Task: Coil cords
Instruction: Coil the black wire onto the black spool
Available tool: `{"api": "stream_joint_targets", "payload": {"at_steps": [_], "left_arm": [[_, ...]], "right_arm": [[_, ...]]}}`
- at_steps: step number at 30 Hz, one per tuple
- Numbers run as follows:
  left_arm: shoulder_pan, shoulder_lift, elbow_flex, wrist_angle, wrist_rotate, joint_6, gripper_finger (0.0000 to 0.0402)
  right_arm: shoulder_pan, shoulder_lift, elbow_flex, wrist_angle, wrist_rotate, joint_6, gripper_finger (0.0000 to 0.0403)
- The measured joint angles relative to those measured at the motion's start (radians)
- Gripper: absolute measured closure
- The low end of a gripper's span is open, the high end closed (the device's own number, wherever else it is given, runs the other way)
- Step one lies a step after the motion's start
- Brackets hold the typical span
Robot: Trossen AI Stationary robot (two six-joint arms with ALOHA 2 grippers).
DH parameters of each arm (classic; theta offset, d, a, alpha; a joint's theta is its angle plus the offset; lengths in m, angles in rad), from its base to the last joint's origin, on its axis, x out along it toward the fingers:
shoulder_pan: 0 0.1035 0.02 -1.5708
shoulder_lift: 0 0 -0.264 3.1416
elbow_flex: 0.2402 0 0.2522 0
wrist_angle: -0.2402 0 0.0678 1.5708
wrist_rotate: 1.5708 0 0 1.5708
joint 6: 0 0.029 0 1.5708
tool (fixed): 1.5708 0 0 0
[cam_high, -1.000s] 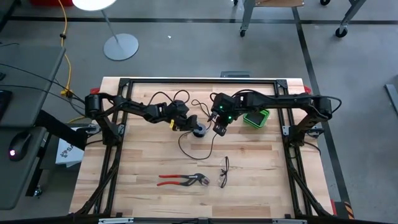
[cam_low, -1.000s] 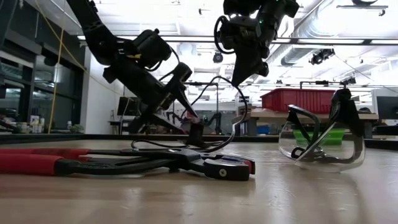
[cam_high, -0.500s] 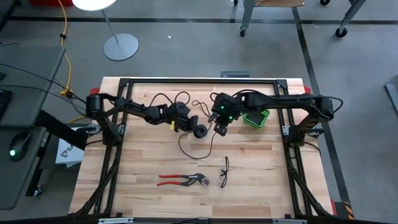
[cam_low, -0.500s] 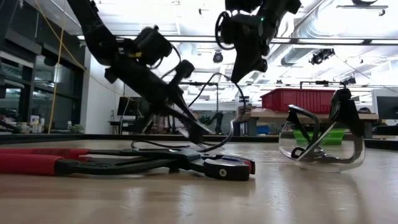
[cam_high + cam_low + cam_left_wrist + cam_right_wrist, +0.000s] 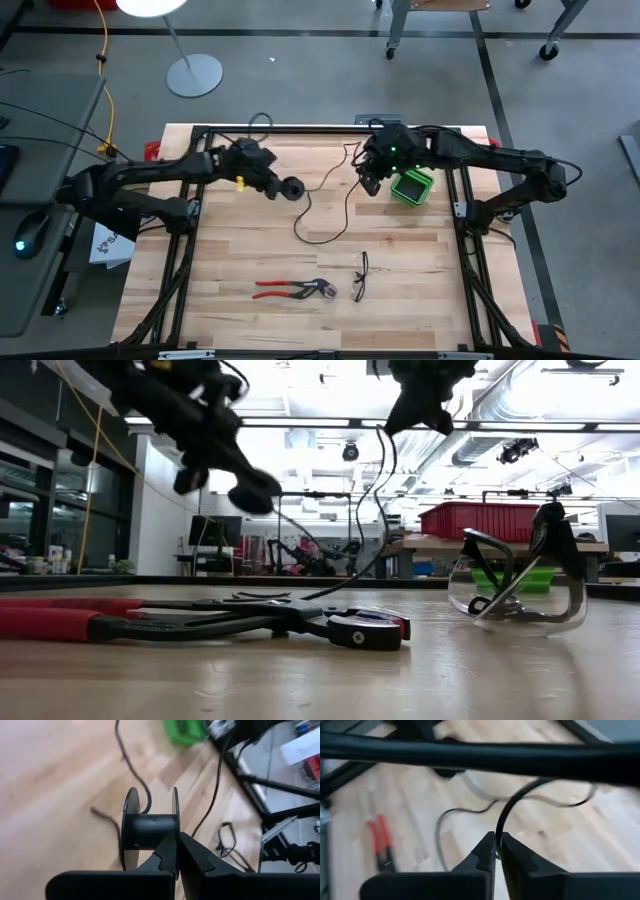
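Fingers of the left gripper [image 5: 283,188] are closed on a black reel [image 5: 293,189], seen from above over the back-left part of the table [image 5: 240,260], while the right gripper [image 5: 369,184] pinches the thin black cord [image 5: 322,237] near the back-right, just beside a green box [image 5: 411,187]. From the right gripper the cord drops into a loose loop on the wood between the two arms, then runs up to the reel. Nearer the front edge lie red-handled pliers [image 5: 293,290] and, just to their right, a pair of safety glasses [image 5: 360,277]. From table height, the reel [image 5: 251,495] hangs in the air clear of the tabletop, the cord [image 5: 372,510] falls in a curve from the right gripper above, and the pliers [image 5: 200,622] and glasses [image 5: 512,588] sit close in the foreground. At the left wrist, the two fingers [image 5: 176,851] clamp one rim of the reel [image 5: 150,831], whose hub looks bare, with the cord [image 5: 131,770] trailing away across the boards. At the right wrist, the fingertips [image 5: 496,849] meet on the cord [image 5: 510,807], which arcs upward from them; the pliers [image 5: 381,842] show blurred beyond.
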Motion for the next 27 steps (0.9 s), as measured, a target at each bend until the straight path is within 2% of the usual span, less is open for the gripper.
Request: {"api": "stream_joint_targets", "payload": {"at_steps": [6, 10, 12, 14, 17, 20, 25, 27], "left_arm": [[0.004, -0.089, 0.087, -0.109, -0.044, 0.152, 0.0401], [0.0, -0.087, 0.184, -0.233, -0.121, 0.33, 0.0401], [-0.012, -0.08, 0.229, -0.262, -0.164, 0.448, 0.0401], [-0.035, -0.063, 0.275, -0.293, -0.217, 0.584, 0.0401], [-0.075, -0.018, 0.356, -0.353, -0.296, 0.764, 0.0401], [-0.114, 0.035, 0.442, -0.407, -0.328, 0.886, 0.0401], [-0.175, 0.134, 0.562, -0.416, -0.289, 0.941, 0.0402], [-0.186, 0.175, 0.601, -0.413, -0.273, 0.935, 0.0401]], "right_arm": [[0.014, -0.006, 0.0, -0.082, -0.132, 0.002, 0.029], [0.022, 0.003, 0.0, -0.287, -0.083, -0.037, 0.023], [0.021, 0.001, -0.003, -0.294, -0.056, -0.069, 0.0215], [0.021, -0.01, -0.005, -0.202, -0.051, -0.099, 0.0211], [0.026, -0.018, -0.001, 0.037, -0.051, -0.117, 0.0213], [0.027, -0.01, -0.001, 0.237, -0.021, -0.157, 0.0216], [0.026, 0.016, -0.001, 0.455, 0.034, -0.294, 0.0219], [0.026, 0.027, 0.007, 0.467, 0.043, -0.354, 0.0219]]}}
